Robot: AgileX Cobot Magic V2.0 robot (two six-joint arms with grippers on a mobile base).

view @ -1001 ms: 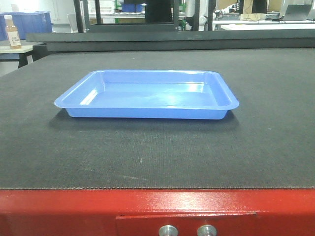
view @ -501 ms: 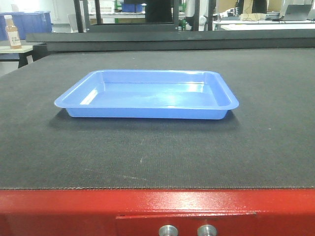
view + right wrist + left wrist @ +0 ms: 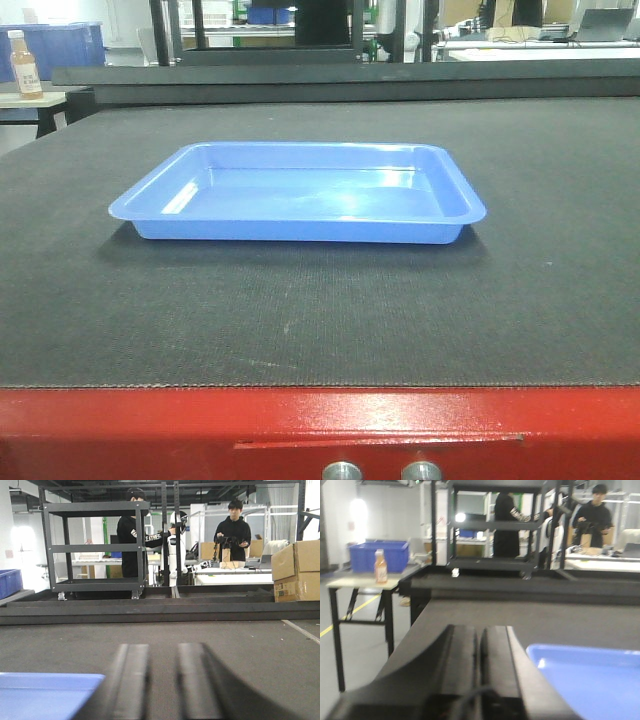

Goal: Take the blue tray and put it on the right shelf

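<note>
The blue tray [image 3: 300,195] lies flat and empty in the middle of the dark mat [image 3: 300,320] on the red-framed table [image 3: 150,420]. Neither gripper shows in the front view. In the left wrist view my left gripper [image 3: 480,630] is shut with nothing in it, its fingers pressed together, and it sits just left of the tray's [image 3: 590,675] near corner. In the right wrist view my right gripper [image 3: 162,647] is open with bare mat between its fingers, just right of the tray's [image 3: 45,692] corner. The right shelf is out of view.
A raised dark ledge [image 3: 350,80] runs along the mat's far edge. Behind it stand a dark metal rack [image 3: 95,545], two people [image 3: 232,527] and cardboard boxes [image 3: 297,570]. A side table at far left holds a bottle [image 3: 22,62], with deep blue bins [image 3: 70,45] behind the table.
The front view has shifted very slightly; the tray stays where it was on the mat.
</note>
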